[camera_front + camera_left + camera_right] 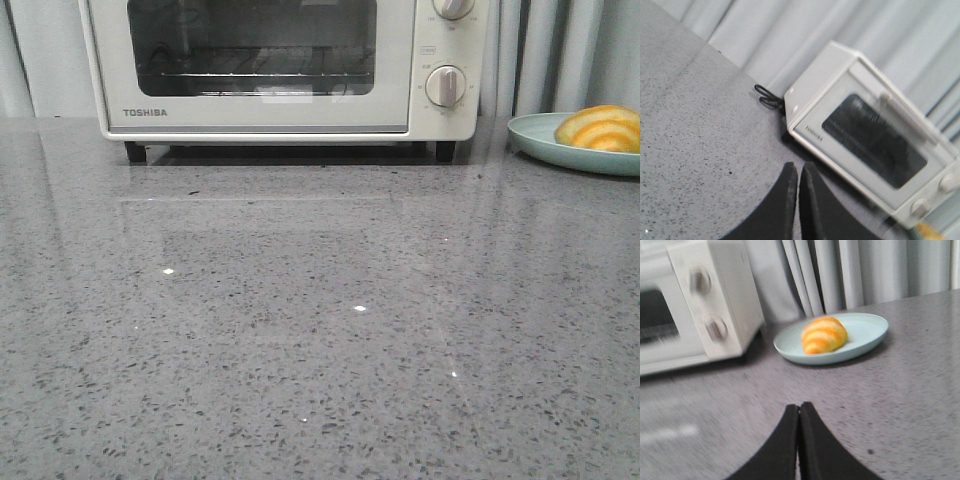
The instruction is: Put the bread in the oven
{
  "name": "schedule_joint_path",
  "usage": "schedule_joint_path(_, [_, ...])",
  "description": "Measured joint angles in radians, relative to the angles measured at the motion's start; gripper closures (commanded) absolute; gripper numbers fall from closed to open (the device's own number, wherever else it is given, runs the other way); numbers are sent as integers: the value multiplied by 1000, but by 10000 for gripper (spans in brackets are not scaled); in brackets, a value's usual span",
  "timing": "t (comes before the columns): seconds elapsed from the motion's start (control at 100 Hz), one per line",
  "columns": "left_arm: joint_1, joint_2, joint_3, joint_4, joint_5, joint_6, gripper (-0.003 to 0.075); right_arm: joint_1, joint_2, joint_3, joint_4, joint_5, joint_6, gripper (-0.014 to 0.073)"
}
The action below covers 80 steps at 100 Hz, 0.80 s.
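both grippers, left gripper (798,172) and right gripper (799,412), have fingers pressed together holding nothing, while the bread (823,334) sits on a pale plate (867,335) on the counter (320,330) beside the closed oven (280,65).

It looks like a home kitchen corner: a grey speckled stone counter (320,340) carries a cream TOSHIBA toaster oven (280,65) and a pale green plate (545,140) of bread (600,128), with light grey curtains (865,270) hanging behind.
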Motion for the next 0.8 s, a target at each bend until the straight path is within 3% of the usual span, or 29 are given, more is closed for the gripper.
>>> schedule_joint_path(0.16, [0,0,0,-110,-5,0,741,0,0,0,259,-50,3,641])
schedule_joint_path(0.25, [0,0,-10,-118,27,5,742,0,0,0,315,-99,3,641])
schedule_joint_path(0.37, [0,33,-116,-6,172,58,741,0,5,-67,236,-45,3,641])
schedule_joint_path(0.53, [-2,288,-360,118,304,237,741,0,141,-251,53,83,3,641])
schedule_joint_path(0.63, [-9,488,-514,136,344,350,741,0,260,-334,19,116,3,641])
schedule_joint_path(0.8, [-82,782,-741,138,346,424,741,0,428,-415,6,140,3,640])
